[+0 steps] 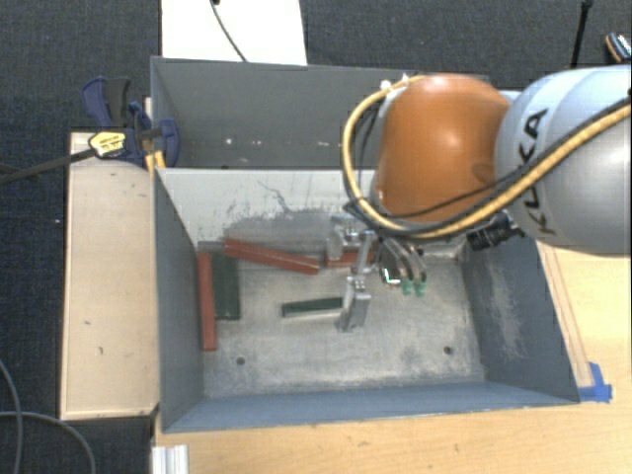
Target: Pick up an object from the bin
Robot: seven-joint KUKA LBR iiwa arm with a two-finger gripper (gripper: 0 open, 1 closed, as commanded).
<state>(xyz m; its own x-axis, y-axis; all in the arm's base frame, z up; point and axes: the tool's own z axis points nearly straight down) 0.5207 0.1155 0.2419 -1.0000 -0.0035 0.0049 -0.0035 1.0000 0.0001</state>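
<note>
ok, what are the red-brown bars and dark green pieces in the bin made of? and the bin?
Red-brown bar by the left wall and the slanted red-brown bar: matte, straight-edged, even colour; likely painted wood or plastic, can't tell which. Dark green block and dark green flat bar: same dull finish, same guess. Bin: grey sheet metal, pale scuffs on the floor.
</note>
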